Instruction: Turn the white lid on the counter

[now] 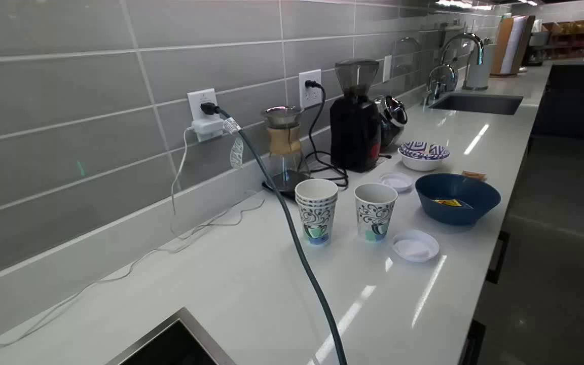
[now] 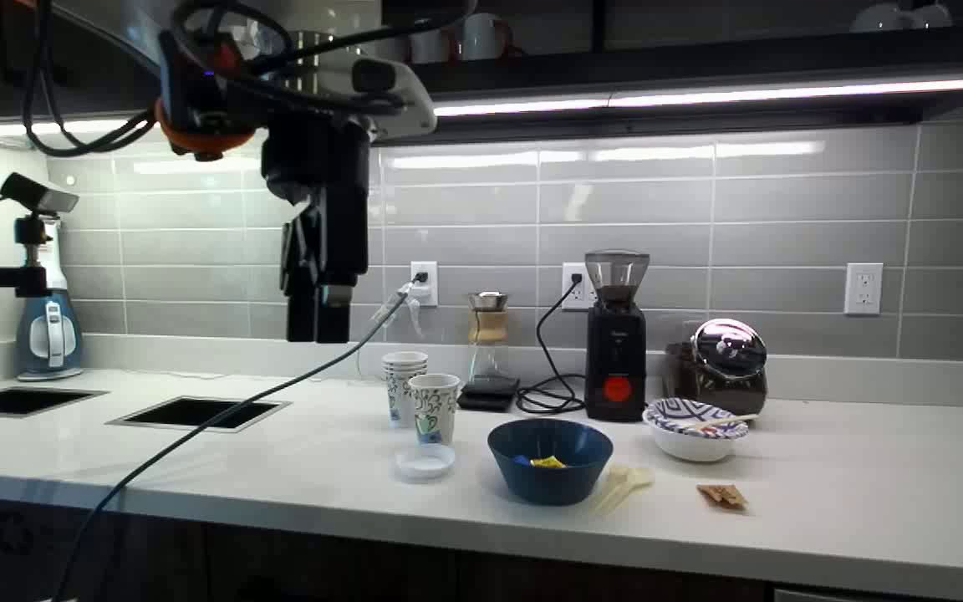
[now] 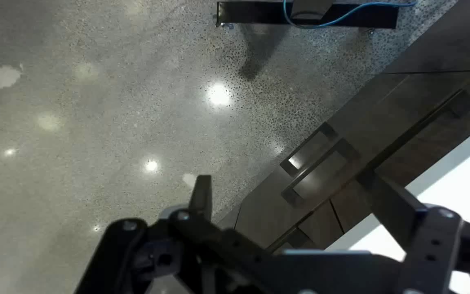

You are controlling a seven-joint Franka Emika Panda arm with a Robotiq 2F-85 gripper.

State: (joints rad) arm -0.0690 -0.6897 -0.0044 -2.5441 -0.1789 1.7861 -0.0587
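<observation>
A small round white lid [image 1: 415, 246] lies flat on the white counter [image 1: 261, 299], beside a single paper cup and near the front edge. It also shows in an exterior view [image 2: 425, 461], left of the blue bowl. A second white lid [image 1: 396, 181] lies farther back, behind the single cup; it is hidden in the view from the front. My gripper [image 2: 318, 334] hangs pointing down, well above the counter and left of the cups, touching nothing. In the wrist view the gripper [image 3: 284, 178] has its fingers wide apart with nothing between them. No lid shows there.
A cup stack [image 1: 316, 210], a single cup [image 1: 374, 212] and a blue bowl [image 2: 550, 464] stand near the lid. A thick dark cable [image 2: 281, 386] crosses the counter. Behind are a glass coffee maker [image 2: 488, 351] and a grinder [image 2: 615, 359]. Cabinet handles [image 3: 320, 171] show below.
</observation>
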